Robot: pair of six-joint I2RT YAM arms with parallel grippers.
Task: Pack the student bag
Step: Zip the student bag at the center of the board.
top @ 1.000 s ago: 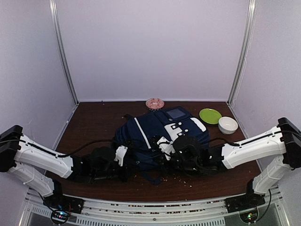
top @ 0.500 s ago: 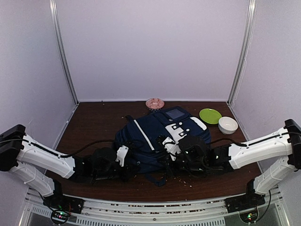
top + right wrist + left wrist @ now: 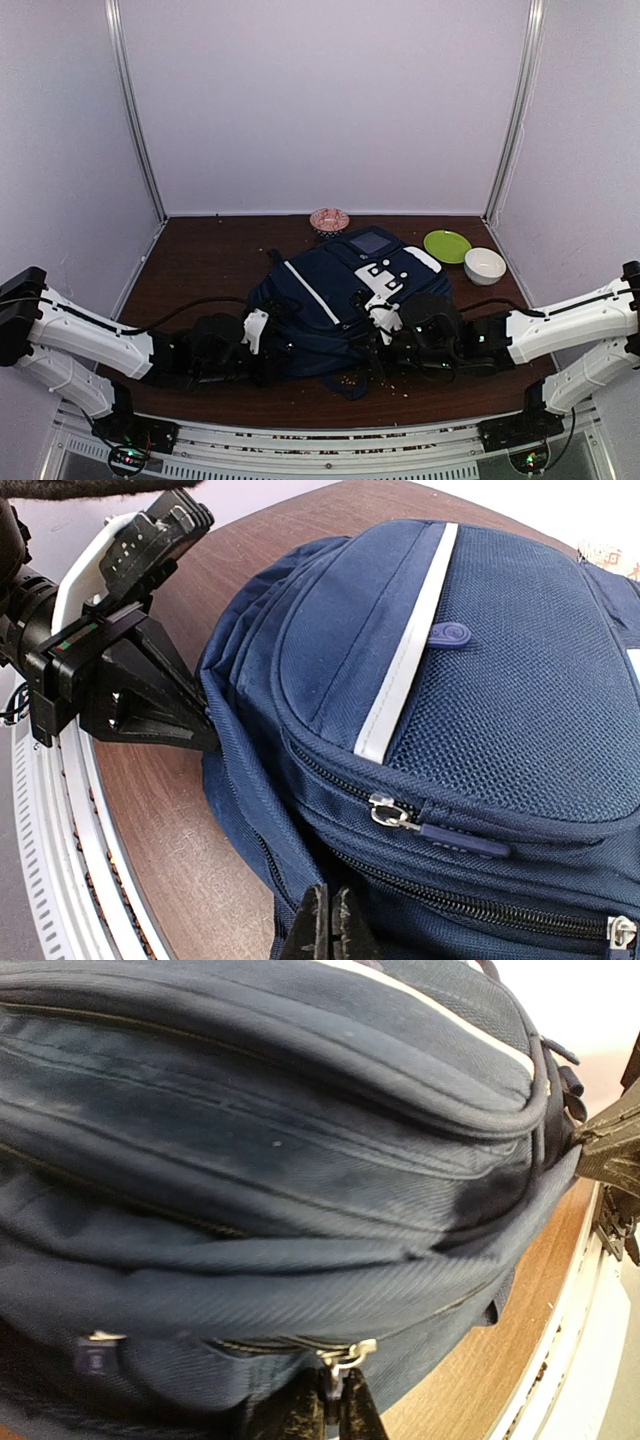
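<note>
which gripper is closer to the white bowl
right. the right gripper is shut on the student bag at its near right edge, on the same side as the white bowl; the left gripper grips its near left edge, across the bag from the bowl

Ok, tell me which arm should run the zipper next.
Left, probably: the left gripper is shut on the zipper pull of the bag; the right gripper seems to pinch only fabric.

The left white plastic arm (image 3: pixel 90 340) and the right white plastic arm (image 3: pixel 565 322) have chunky black joints. A thin black cable (image 3: pixel 190 304) runs along each.
</note>
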